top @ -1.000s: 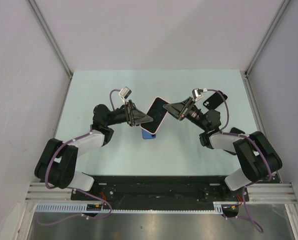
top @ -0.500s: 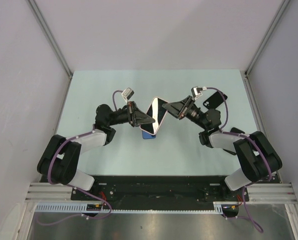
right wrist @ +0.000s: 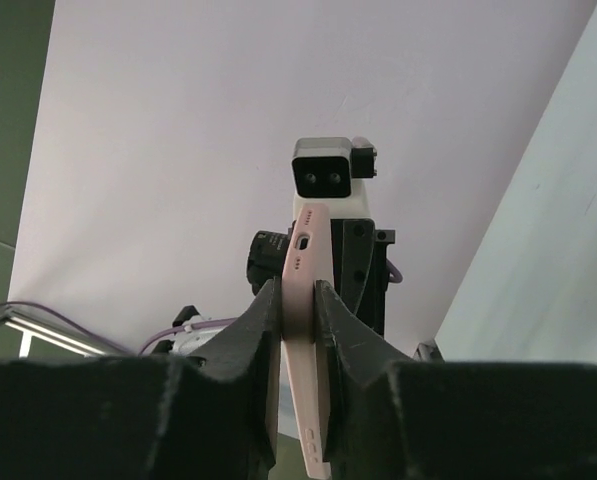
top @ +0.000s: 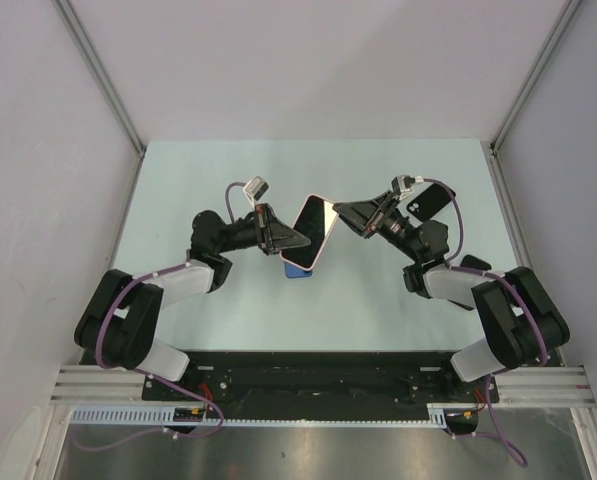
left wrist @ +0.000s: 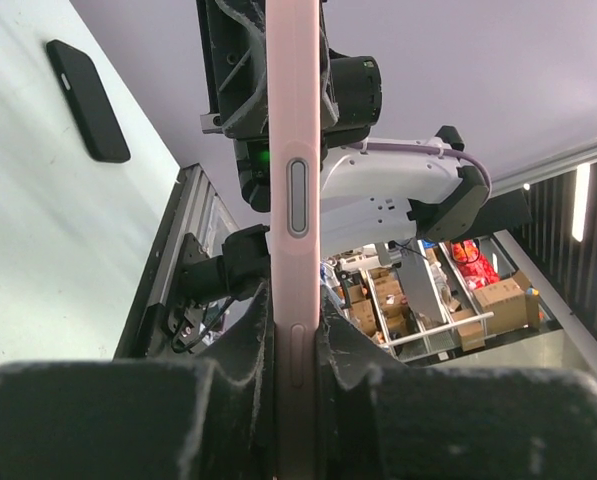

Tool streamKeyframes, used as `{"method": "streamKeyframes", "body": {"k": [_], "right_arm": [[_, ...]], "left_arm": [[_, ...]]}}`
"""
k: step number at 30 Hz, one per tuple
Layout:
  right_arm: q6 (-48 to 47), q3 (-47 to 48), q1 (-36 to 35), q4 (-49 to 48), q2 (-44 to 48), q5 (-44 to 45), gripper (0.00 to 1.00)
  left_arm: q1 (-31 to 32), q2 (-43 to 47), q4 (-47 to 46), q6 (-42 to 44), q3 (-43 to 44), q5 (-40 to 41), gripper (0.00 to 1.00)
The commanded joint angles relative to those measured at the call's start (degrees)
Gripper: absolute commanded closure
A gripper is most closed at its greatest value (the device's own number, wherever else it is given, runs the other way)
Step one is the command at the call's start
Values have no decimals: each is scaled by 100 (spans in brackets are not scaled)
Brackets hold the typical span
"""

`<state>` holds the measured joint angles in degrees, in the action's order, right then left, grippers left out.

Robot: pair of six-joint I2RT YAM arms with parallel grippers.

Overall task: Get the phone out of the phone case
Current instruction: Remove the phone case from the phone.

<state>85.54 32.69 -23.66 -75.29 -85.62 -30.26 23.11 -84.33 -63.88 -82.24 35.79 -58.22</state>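
While the left hand [top: 299,240] pinched the pink phone [top: 316,228] hanging between both, the right hand [top: 341,211] straddled its opposite edge — grip unclear.

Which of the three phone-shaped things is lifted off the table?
The pink-edged phone, held tilted in the air; the blue one beneath and the black one lie flat on the table.

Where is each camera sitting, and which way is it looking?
Top external: high behind the arms, looking down at the table; both arms show, holding the pink phone.
Left wrist: on the left arm, looking past the left pincer toward the right arm.
Right wrist: on the right arm, looking past the right pincer toward the left arm.
All three share the pink phone.
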Motion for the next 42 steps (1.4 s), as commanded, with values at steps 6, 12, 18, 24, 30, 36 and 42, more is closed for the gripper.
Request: {"method": "streamKeyframes", "body": {"k": [6,12,18,24,30,36,42], "right_arm": [[523,-17,-147,-1647,169,379,100],[1401,1,-358,-1647,450,968,100],[2142,141,-956,-1647,433,1751,100],[2424,466,-1281,-1665,73,1875,100],[2477,642,-1413,-1656,-147,1884,100],[2415,686,-1466,-1656,-139,1910,100],[2380,678,-1519,-1656,-209,1927,100]], "left_arm": [[-17,233,-722,-126,-2,214,100],[-26,321,-2023,-679,112,240,100],[9,541,-2621,-820,218,293,100],[18,769,-2779,-864,209,372,100],[9,1006,-2806,-908,297,469,100],[18,1191,-2797,-1014,411,504,100],[18,1332,-2779,-1093,490,592,100]]}}
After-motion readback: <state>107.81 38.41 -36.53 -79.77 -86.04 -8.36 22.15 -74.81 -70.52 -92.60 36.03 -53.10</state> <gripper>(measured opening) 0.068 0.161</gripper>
